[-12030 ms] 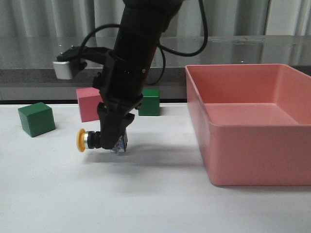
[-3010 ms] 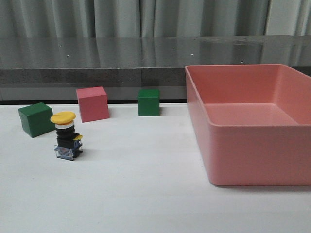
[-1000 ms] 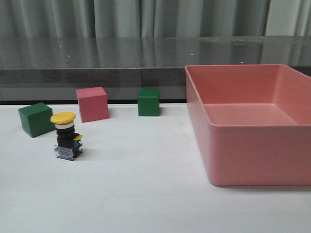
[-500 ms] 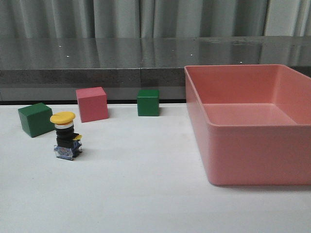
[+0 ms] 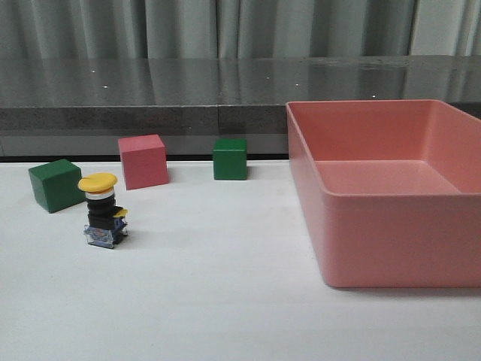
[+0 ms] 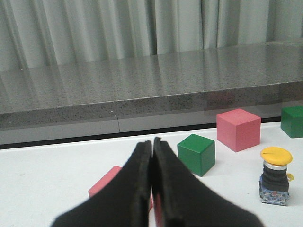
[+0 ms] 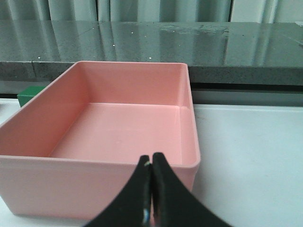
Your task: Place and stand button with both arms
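Upright on the white table (image 5: pixel 225 301), the button (image 5: pixel 102 210) stands on its blue-clear base with the yellow cap on top, black body and silver collar between them. It sits on the left part of the table, just in front of a green cube (image 5: pixel 55 184) and near a pink cube (image 5: pixel 143 161), touching neither. A second green cube (image 5: pixel 230 158) rests farther back toward the middle, and a large pink bin (image 5: pixel 391 226) takes up the right side, well apart from the button. No arm shows in the front view. From the left wrist, the left gripper (image 6: pixel 152 142) has its two black fingers pressed together with nothing between them, and the button (image 6: pixel 275 176) stands free beyond it, near a green cube (image 6: pixel 196 153) and a pink cube (image 6: pixel 238 129); another pink block (image 6: pixel 106 183) lies partly hidden behind the fingers. From the right wrist, the right gripper (image 7: pixel 151 157) is likewise clenched and empty, poised near the bin's near wall (image 7: pixel 71 182), with a sliver of green cube (image 7: pixel 29 93) showing past the bin's far corner.
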Motion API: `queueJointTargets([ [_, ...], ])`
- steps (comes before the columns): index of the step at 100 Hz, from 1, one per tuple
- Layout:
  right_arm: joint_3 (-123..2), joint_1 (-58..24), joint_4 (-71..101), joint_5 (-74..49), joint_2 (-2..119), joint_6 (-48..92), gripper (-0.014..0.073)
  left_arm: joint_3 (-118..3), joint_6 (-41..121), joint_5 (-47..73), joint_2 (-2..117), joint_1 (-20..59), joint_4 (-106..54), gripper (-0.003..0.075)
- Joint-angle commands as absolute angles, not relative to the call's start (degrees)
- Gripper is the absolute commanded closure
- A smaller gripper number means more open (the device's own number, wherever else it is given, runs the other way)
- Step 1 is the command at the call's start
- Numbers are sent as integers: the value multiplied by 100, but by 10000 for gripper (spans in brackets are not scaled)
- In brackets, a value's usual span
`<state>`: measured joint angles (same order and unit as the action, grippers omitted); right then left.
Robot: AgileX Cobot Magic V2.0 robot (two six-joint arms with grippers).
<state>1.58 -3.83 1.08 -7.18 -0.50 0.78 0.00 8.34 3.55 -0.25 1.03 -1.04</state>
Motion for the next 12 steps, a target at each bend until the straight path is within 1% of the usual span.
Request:
queueJointTargets([
  [1,72,-389,120,-249,-153,76,655,260,763,-82,-209,89,-108,740],
  [12,72,-389,120,-249,-153,76,655,260,763,-82,-209,89,-108,740],
])
